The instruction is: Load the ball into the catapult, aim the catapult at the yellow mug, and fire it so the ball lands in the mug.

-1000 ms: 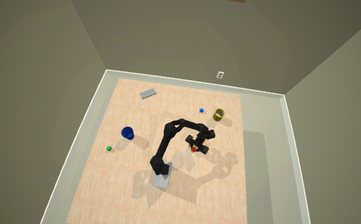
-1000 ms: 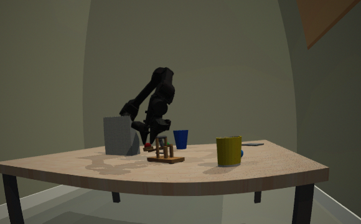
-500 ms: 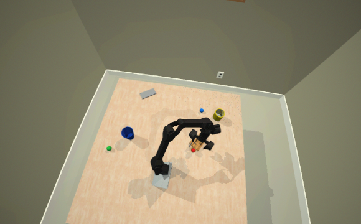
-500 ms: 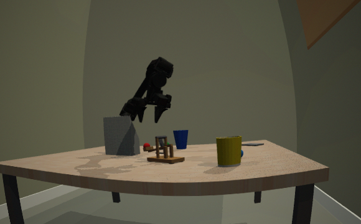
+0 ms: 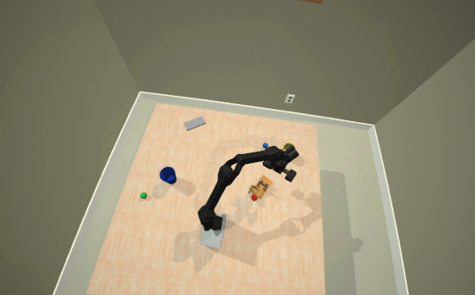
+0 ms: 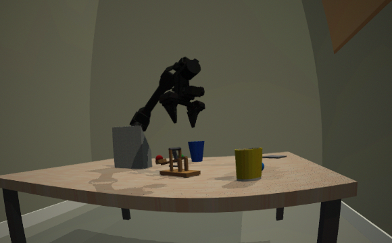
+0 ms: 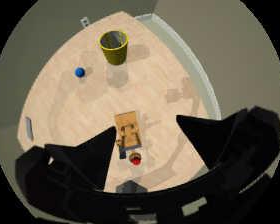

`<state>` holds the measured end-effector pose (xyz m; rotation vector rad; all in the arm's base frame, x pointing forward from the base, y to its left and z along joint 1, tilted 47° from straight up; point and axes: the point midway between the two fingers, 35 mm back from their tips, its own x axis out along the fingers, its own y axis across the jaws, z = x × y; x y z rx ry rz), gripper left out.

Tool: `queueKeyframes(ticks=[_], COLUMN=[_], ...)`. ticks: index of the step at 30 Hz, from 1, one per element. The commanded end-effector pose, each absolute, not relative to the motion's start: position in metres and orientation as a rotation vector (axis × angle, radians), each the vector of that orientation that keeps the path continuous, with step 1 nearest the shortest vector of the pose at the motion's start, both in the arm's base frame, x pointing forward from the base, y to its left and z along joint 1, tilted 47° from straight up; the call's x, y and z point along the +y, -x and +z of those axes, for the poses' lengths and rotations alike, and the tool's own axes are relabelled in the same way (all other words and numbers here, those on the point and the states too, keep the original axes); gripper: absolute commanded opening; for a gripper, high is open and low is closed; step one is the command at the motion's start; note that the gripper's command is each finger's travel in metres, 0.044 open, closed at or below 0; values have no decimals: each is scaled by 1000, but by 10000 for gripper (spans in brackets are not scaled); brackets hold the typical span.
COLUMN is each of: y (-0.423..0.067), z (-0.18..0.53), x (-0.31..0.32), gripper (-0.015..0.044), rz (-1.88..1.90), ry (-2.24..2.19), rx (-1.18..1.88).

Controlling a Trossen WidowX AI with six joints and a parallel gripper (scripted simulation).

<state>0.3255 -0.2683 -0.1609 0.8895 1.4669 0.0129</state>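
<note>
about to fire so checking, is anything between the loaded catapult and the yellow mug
Nothing visible stands between them. In the wrist view the table strip from the catapult, red ball in its cup, to the yellow mug is bare. The blue ball lies off to one side.

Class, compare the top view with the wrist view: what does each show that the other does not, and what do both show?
Only the top view shows the blue cup, the green ball and the arm's grey base. Only the wrist view shows the yellow mug unobstructed, its mouth open, and the open gripper with nothing between its jaws. Both show the catapult with the red ball at its end, and the blue ball.
</note>
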Motion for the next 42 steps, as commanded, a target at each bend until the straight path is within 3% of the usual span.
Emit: queueKeyframes(ticks=[1,14,33,42], y=[-356,-454,-455,-455], z=[-162,-127,-126,-126], x=[-288,-355,-356,-356], gripper=[440,440,440,204], rz=[-41,-144,-145,-145], ry=[-873,-806,-805,-805], rx=[1359,958,953,953])
